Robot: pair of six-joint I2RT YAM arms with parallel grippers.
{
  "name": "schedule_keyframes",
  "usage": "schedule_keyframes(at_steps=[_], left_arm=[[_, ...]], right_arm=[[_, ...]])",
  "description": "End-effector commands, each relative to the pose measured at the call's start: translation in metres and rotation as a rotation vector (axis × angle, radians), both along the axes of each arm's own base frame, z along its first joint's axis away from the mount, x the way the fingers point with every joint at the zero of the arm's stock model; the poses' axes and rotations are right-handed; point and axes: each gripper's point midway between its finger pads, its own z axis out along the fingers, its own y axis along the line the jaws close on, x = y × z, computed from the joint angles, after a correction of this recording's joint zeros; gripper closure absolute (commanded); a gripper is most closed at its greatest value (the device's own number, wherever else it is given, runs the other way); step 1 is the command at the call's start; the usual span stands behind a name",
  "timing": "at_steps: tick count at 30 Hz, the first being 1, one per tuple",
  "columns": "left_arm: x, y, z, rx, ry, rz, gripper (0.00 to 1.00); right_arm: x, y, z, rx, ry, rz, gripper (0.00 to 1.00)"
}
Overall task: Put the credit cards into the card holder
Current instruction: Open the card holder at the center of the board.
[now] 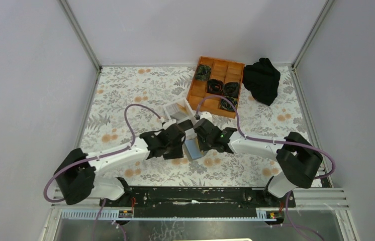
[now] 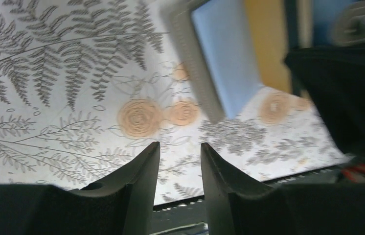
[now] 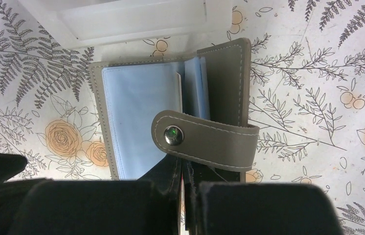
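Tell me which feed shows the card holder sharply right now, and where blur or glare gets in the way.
Right wrist view: the card holder is sharp down to its snap strap, and the white box above it is washed out. Left wrist view: the holder is smeared and out of focus at the top, while the floral cloth is crisper. Top external view: even light, holder small.

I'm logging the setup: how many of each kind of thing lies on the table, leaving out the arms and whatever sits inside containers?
orange tray: 1
white box: 1
card holder: 1
black cloth: 1
Total: 4
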Motion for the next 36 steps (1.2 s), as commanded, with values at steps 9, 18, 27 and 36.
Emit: schedule_keyframes(at_steps=[9,18,27,36], left_arm=[[0.038,-0.056,0.041,-0.227,-0.138,0.015,0.56],[0.056,-0.065,0.027,-0.202,-0.165,0.046,0.62],[0.060,-0.059,0.001,-0.119,-0.151,0.047,0.75],[0.052,-0.047,-0.022,-0.058,-0.120,0.041,0.81]], right_arm=[[-0.025,-0.027,-0.030,-0.122,0.095,0.005,1.00],[-0.027,-0.024,-0.029,-0.097,0.103,-0.002,1.00],[-0.028,-0.021,-0.027,-0.080,0.110,-0.008,1.00],[-0.027,-0.016,-0.023,-0.059,0.116,-0.011,1.00]])
